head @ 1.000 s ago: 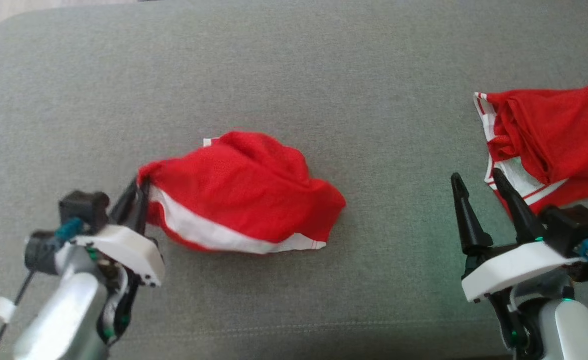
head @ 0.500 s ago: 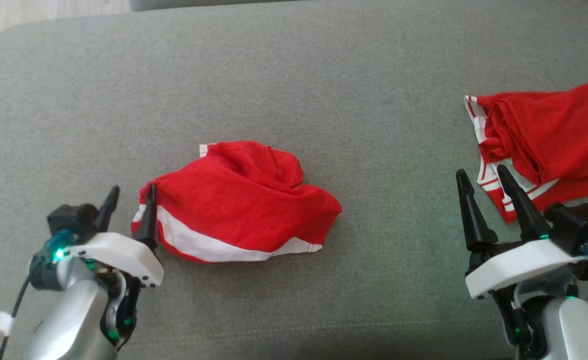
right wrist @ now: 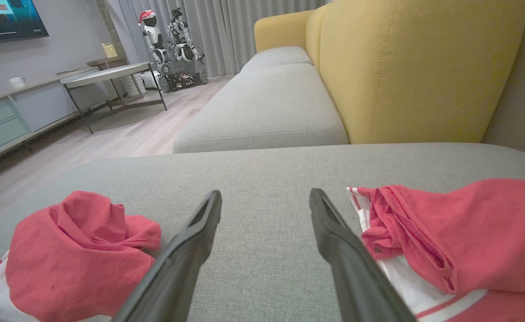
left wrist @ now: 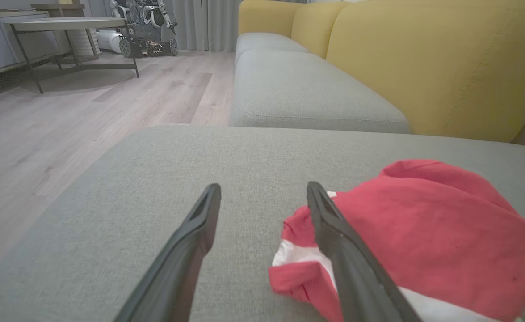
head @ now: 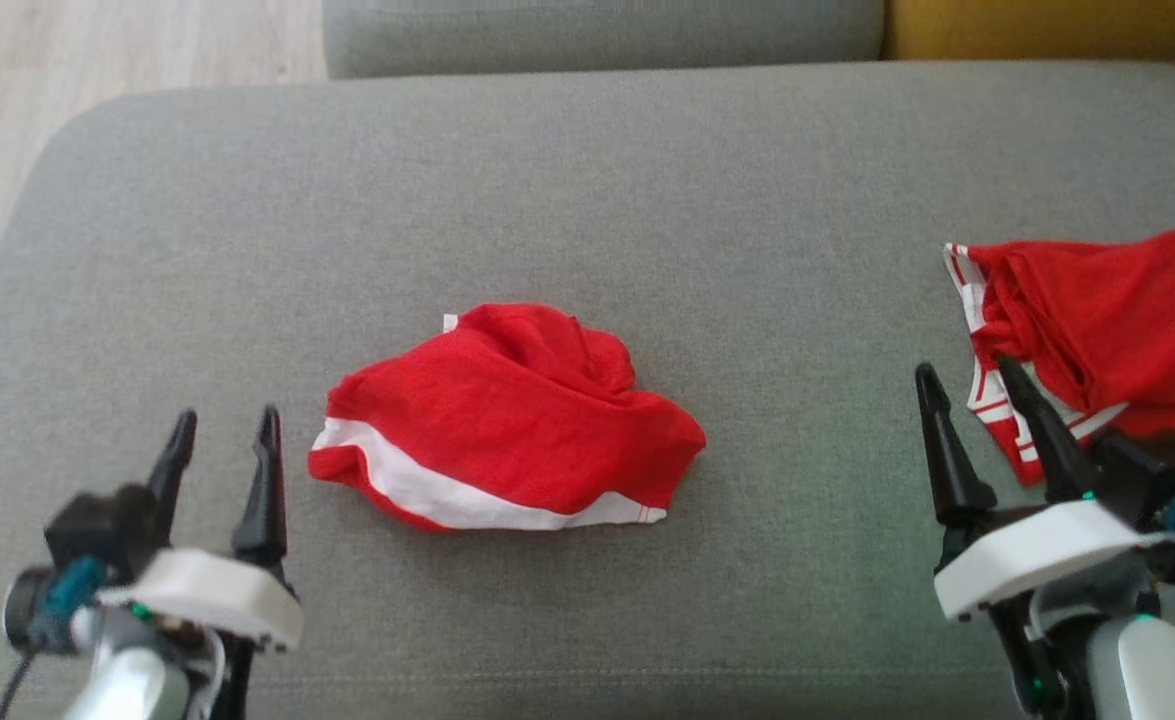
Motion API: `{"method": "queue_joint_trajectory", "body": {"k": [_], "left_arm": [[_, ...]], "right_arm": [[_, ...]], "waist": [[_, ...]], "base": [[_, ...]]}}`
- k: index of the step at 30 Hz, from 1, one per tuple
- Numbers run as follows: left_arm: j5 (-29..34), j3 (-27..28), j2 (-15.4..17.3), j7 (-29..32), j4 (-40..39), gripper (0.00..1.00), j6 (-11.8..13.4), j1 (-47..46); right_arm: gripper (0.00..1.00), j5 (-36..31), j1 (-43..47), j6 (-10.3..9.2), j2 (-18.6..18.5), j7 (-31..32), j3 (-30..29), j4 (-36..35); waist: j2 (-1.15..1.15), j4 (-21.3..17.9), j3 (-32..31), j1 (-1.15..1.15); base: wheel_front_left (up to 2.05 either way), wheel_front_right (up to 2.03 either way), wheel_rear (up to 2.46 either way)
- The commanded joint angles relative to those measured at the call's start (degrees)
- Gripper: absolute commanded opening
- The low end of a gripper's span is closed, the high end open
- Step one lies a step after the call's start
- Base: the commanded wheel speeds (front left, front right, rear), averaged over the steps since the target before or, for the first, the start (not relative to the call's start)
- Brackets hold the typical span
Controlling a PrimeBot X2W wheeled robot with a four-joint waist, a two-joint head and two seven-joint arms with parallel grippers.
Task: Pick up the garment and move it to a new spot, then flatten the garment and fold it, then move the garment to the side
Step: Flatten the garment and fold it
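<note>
The garment (head: pixel 507 420), red with a white band, lies crumpled in a heap in the middle of the grey sofa cushion (head: pixel 587 200). My left gripper (head: pixel 227 413) stands open just left of it, apart from the cloth, with nothing between its fingers. In the left wrist view the left gripper (left wrist: pixel 263 188) points past the garment's (left wrist: pixel 423 232) near corner, which lies behind the right finger. My right gripper (head: pixel 963 366) is open and empty at the lower right. In the right wrist view the right gripper (right wrist: pixel 266 193) has the garment (right wrist: pixel 74 250) at its lower left.
A second red garment with white stripes (head: pixel 1097 320) lies bunched at the cushion's right edge, beside my right gripper, and shows as the striped garment (right wrist: pixel 468 232). A yellow backrest (right wrist: pixel 414 67) rises behind the cushion. Wooden floor (head: pixel 97 60) lies past its left end.
My left gripper opened, let go of the garment's left edge and drew back to the left. The lifted edge dropped onto the cushion. The head camera tilted up.
</note>
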Motion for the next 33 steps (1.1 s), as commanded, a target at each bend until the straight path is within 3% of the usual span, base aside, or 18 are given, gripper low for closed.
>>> {"method": "queue_joint_trajectory", "body": {"k": [1, 7, 25, 29, 33], "left_arm": [[1.0, 1.9, 2.2, 0.0, -3.3, 1.0, 0.9, -0.8], [1.6, 1.1, 2.9, 2.0, -7.6, 1.0, 2.7, 1.7], [1.0, 1.3, 3.4, 1.8, -7.9, 1.0, 2.8, 1.1], [0.7, 1.2, 3.5, 1.9, -8.0, 1.0, 2.5, 0.9], [-0.3, 0.6, 3.2, 2.6, -7.5, 1.0, 0.6, -0.9]], "right_arm": [[1.0, -0.1, -0.6, -0.04, -0.2, 0.3, 1.2, -2.4], [1.0, -0.2, 0.1, -0.04, -0.2, 1.2, 1.4, -3.0], [1.0, -0.1, 0.0, -0.04, -0.2, 1.5, 1.7, -2.6], [1.0, 0.0, -0.2, -0.04, -0.2, 1.5, 1.7, -2.5], [1.0, 0.0, -0.4, -0.04, -0.2, 1.5, 1.3, -2.9]], "waist": [[0.0, 0.4, -0.8, 0.0], [0.0, 0.8, -1.6, 0.0], [0.0, 1.4, -1.3, 0.0], [0.0, 1.3, -1.1, 0.0], [0.0, 1.6, -0.1, 0.0]], "base": [[0.0, 0.0, 0.0], [0.0, 0.0, 0.0], [0.0, 0.0, 0.0], [0.0, 0.0, 0.0], [0.0, 0.0, 0.0]]}}
